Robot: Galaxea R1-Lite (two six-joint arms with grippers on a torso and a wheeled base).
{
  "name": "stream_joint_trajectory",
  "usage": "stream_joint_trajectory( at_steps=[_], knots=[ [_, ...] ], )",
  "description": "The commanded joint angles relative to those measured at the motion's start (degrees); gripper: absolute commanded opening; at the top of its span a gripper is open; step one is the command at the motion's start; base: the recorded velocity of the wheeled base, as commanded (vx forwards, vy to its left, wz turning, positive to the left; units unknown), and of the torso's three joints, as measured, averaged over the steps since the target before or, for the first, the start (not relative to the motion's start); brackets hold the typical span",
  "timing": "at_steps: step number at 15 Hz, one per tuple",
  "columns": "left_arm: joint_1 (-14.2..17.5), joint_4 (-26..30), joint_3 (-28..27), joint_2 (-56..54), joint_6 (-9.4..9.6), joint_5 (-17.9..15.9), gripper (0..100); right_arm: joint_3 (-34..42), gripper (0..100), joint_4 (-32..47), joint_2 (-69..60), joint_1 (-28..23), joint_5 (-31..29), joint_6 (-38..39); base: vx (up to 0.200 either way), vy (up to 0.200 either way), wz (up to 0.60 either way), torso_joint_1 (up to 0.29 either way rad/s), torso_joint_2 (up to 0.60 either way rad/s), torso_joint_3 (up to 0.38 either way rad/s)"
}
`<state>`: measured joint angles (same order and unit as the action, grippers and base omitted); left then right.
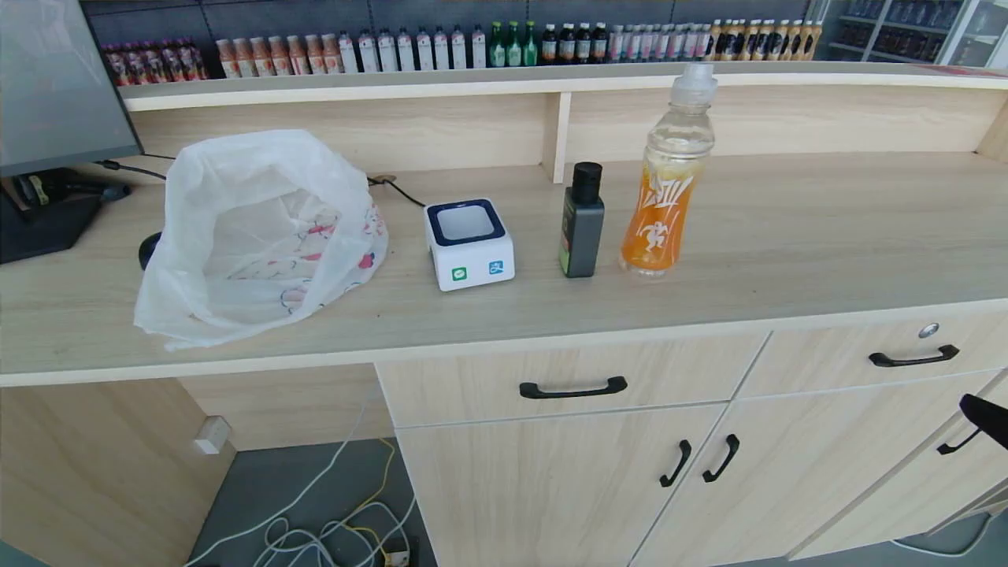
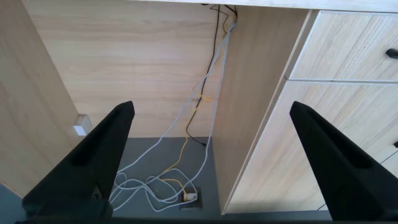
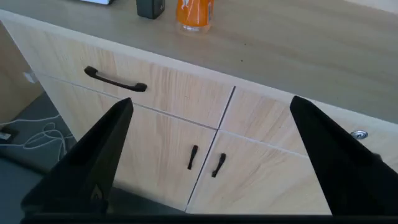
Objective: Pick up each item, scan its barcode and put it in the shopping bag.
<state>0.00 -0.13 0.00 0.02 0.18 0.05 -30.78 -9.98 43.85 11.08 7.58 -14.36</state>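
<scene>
Head view.
- Bag (image 1: 260, 236): lying open on the counter (image 1: 827, 236), mouth facing the robot. Whether anything is sitting inside, I cannot tell.
- Scanner (image 1: 468, 244): standing just beside the bag.
- Dark bottle (image 1: 583, 220): standing upright between the scanner and the orange bottle.
- Orange bottle (image 1: 668, 173): standing upright near the dark bottle, not touching it.

Left wrist view.
- Left gripper (image 2: 211, 112): hanging below counter level with its fingers spread wide, carrying nothing. It is facing the cables (image 2: 168, 180) on the floor.

Right wrist view.
- Right gripper (image 3: 211, 102): fingers spread wide, grasping nothing. It is hanging in front of the cabinet, below the drawer handle (image 3: 115, 79), with both bottles on the counter above and well apart from it.

Progress, as judged: both bottles are waiting to be picked up, scanned and bagged, so the work on them is not yet begun.
</scene>
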Motion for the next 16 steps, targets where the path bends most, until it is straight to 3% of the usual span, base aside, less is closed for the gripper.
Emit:
stream_joint_trajectory(
  at_steps=[1,6,10,11,14,16],
  knots=[
    [0.00,-0.04,0.00,-0.02,-0.01,0.04,100,-10.88,100,-2.32,14.95,3.16,0.06,-5.24,0.000,0.000,0.00,0.000,0.00,0.000],
    [0.00,-0.04,0.00,-0.02,-0.01,-0.05,100,-14.48,100,-5.40,20.84,6.67,0.06,-4.36,0.000,0.000,0.00,0.000,0.00,0.000],
    [0.00,-0.04,0.00,-0.02,-0.01,0.04,100,-16.33,100,-5.75,24.88,17.66,-0.46,2.67,0.000,0.000,0.00,0.000,0.00,0.000],
    [0.00,-0.04,0.00,-0.02,-0.01,-0.05,100,-17.03,100,-6.54,26.02,18.45,-1.08,2.93,0.000,0.000,0.00,0.000,0.00,0.000],
    [0.00,-0.04,0.00,-0.02,-0.01,0.04,100,-17.38,100,-14.71,31.65,23.81,-1.78,3.02,0.000,0.000,0.00,0.000,0.00,0.000],
    [0.00,-0.04,0.00,-0.02,-0.01,0.04,100,-17.82,100,-20.95,35.34,25.92,-6.00,3.73,0.000,0.000,0.00,0.000,0.00,0.000]
  ],
)
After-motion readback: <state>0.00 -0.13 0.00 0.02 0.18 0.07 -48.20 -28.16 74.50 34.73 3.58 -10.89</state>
